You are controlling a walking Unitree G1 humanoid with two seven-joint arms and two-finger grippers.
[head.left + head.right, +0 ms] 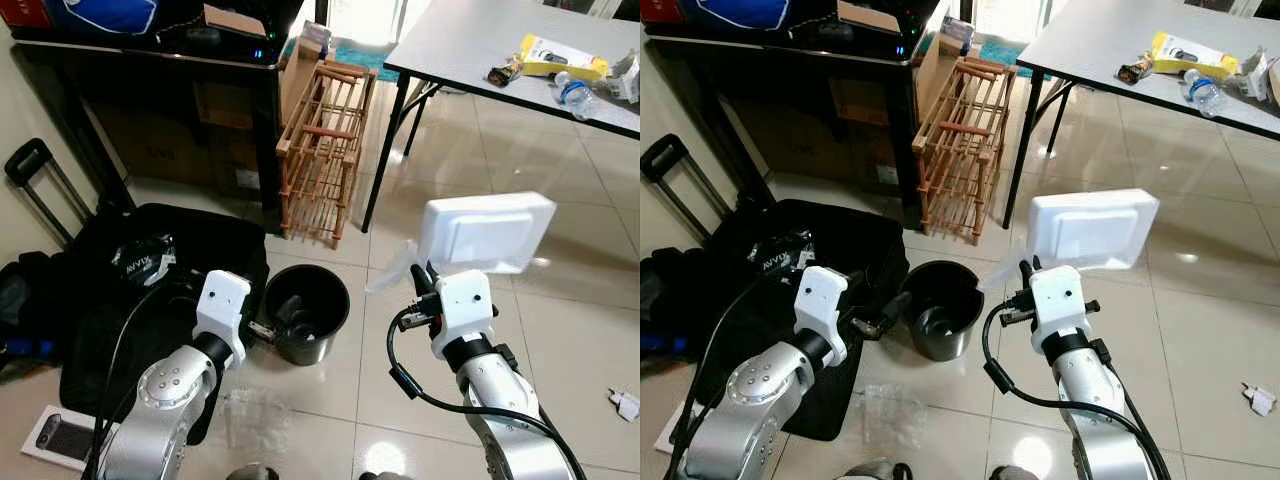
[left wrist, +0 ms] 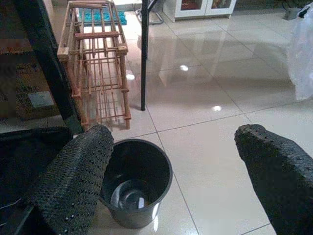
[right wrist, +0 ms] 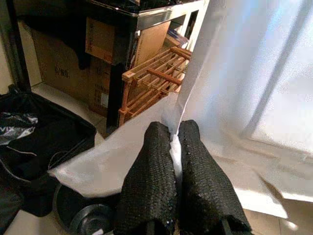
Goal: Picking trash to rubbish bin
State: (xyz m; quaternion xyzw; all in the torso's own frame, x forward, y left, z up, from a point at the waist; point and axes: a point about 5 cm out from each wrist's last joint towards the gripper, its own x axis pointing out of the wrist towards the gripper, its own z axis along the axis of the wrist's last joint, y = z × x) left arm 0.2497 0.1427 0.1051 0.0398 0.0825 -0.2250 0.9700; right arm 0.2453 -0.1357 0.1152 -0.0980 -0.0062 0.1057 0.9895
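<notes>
Above the floor, right of the black bin [image 1: 304, 311], the right gripper [image 3: 172, 147] pinches a white foam tray [image 1: 487, 231] in thin plastic. The left gripper [image 2: 171, 171] is wide open and empty. The light tray may slip or miss the bin.

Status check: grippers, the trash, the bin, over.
Right gripper shut on white foam food box, held beside black round bin. Left gripper open, near bin. Nothing blocks the bin mouth.
</notes>
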